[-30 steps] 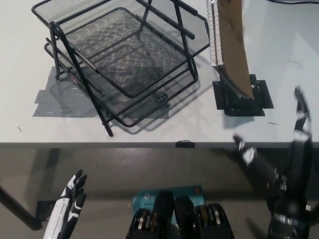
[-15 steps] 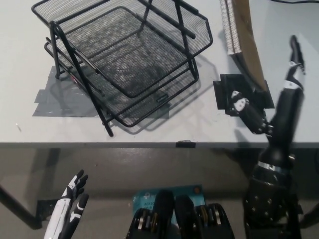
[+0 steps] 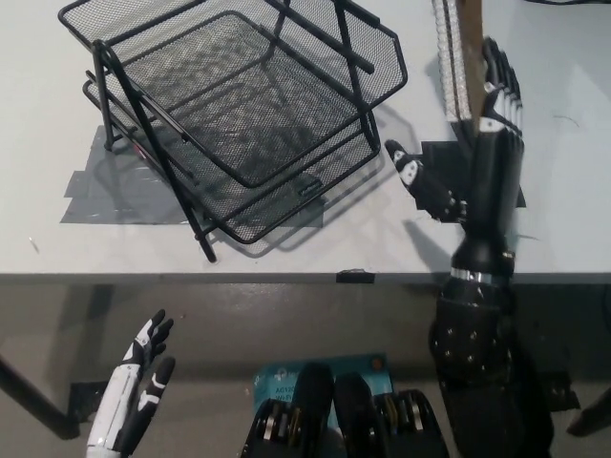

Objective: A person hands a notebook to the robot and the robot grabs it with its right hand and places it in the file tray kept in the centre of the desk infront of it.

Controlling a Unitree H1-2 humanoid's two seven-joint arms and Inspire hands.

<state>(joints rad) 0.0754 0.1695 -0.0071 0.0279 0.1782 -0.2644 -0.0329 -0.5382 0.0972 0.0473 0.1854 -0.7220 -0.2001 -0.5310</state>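
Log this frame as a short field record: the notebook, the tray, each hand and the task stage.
notebook: spiral-bound, brown cover, upright at top right, above the desk
file tray: black mesh, tiered, empty, on the white desk
right hand: open, raised beside the notebook, not gripping it
left hand: open, resting low, below the desk edge
stage: notebook not yet grabbed

Pretty plain setup here. There's a pale grey desk filling the top of the shot, its front edge running straight across the middle. A patch of grey tape is stuck on it, and a black square patch sits further along, with a small black tab right on the desk edge. Light is coming from above, so there are soft shadows on the surface. Below the edge it's a dull grey-brown floor, with a dark desk leg angling down in the corner.
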